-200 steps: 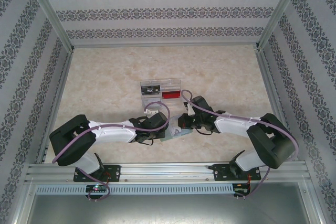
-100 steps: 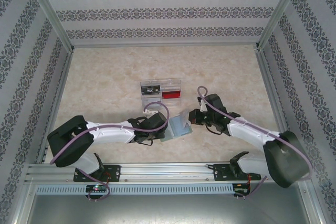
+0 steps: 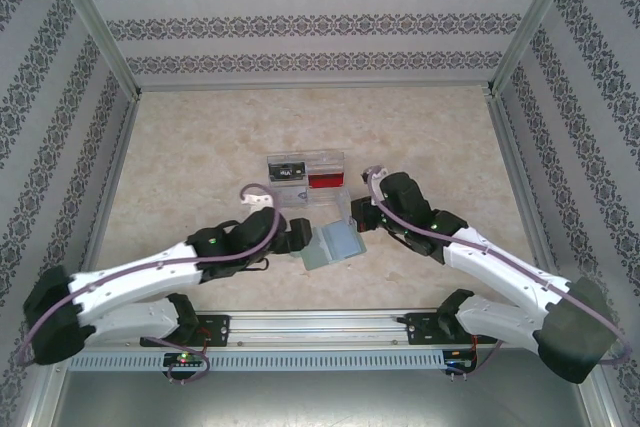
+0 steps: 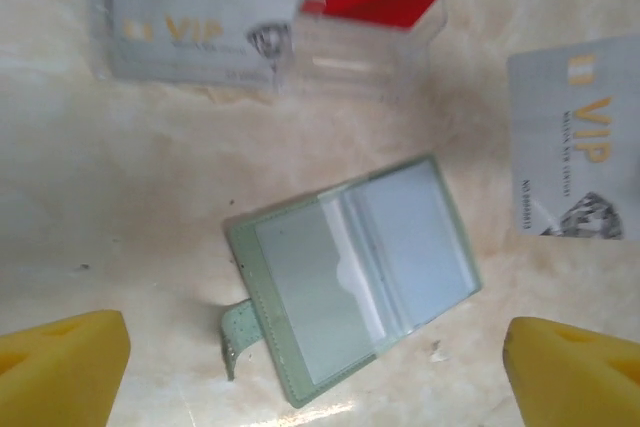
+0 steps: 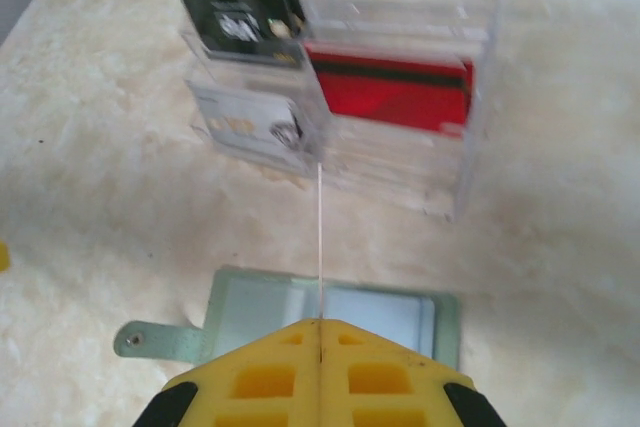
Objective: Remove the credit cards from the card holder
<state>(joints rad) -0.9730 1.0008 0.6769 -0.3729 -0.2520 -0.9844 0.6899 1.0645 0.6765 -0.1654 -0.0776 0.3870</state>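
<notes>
The grey-green card holder (image 4: 350, 277) lies open on the table, its paler blue-grey sleeves up and its clasp tab (image 4: 235, 332) at its left; it also shows from above (image 3: 335, 244) and in the right wrist view (image 5: 330, 309). My left gripper (image 4: 312, 335) hovers over it, open wide, its yellow fingertips (image 4: 70, 357) well clear on both sides. My right gripper (image 5: 320, 322) is shut on a grey VIP credit card (image 4: 575, 137), seen edge-on (image 5: 320, 237), held above the holder and pointing at the tray.
A clear divided tray (image 5: 480, 137) stands just beyond the holder, holding a red card (image 5: 390, 87), a black card (image 5: 235, 17) and another grey VIP card (image 5: 245, 122). Bare marble tabletop (image 3: 200, 147) surrounds them; metal frame rails border the table.
The right gripper has pulled away from the holder with the grey card and swung toward the tray. The left arm has lifted and drawn back to the left, its gripper now off the holder and above it.
</notes>
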